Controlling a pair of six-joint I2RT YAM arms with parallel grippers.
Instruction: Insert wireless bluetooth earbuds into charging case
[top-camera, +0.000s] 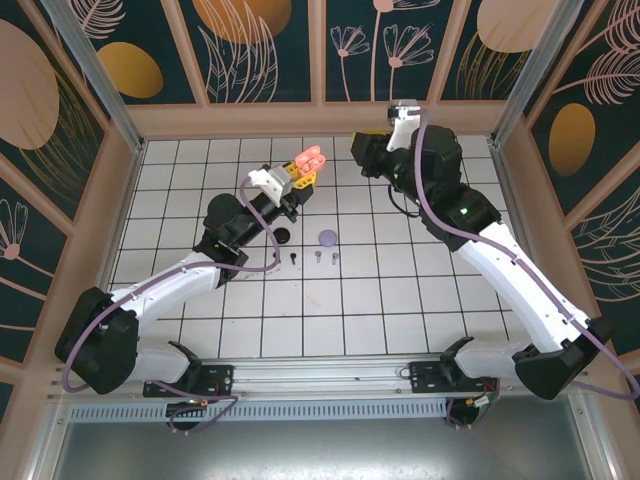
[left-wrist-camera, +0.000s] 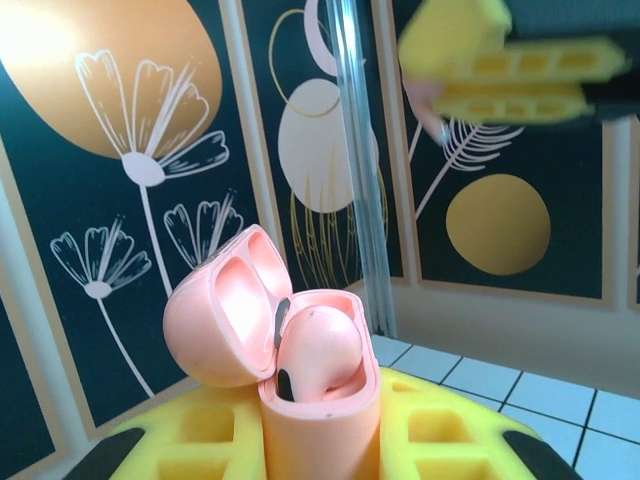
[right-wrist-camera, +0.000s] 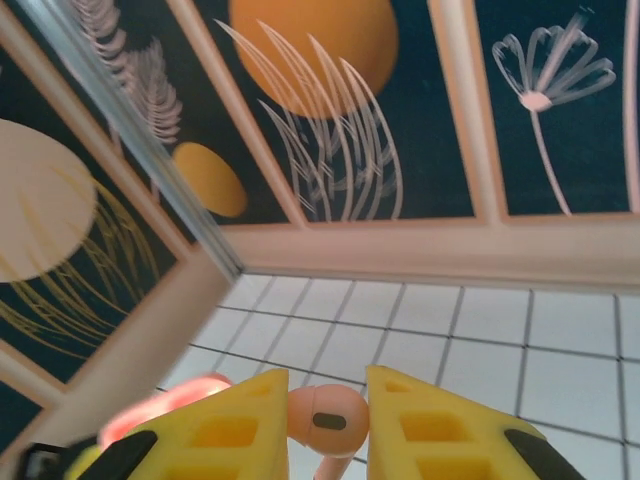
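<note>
Left gripper (top-camera: 299, 180): raised over the far middle of the table (top-camera: 400, 300). Its yellow fingers (left-wrist-camera: 190, 435) are clamped on the base of the coral-pink charging case (left-wrist-camera: 320, 410).
- The case stands upright, with its lid swung open to the left on the hinge.
- Contents: a seated coral-pink earbud (left-wrist-camera: 322, 350) fills the visible well of the base, with a dark tip at its lower left. I cannot make out a second well.

Table, near its centre, left to right:
- Black case (top-camera: 283, 236), with a black earbud (top-camera: 294, 257) just beside it toward the near edge.
- Lilac case (top-camera: 328, 238), with two lilac earbuds just on its near side: left lilac earbud (top-camera: 316, 257) and right lilac earbud (top-camera: 333, 256). They lie side by side and do not touch.
- Both cases are too small to tell whether their lids are up or down.

Right gripper (right-wrist-camera: 328, 445): over the far middle of the table, to the right of the left gripper.
- Its yellow fingers are pinched on the held coral-pink earbud (right-wrist-camera: 325, 418). The head sits between the pads with a dark oval patch facing the wrist camera, and the stem points down.
- In the left wrist view this gripper hangs above and to the right of the open case, apart from it.
</note>
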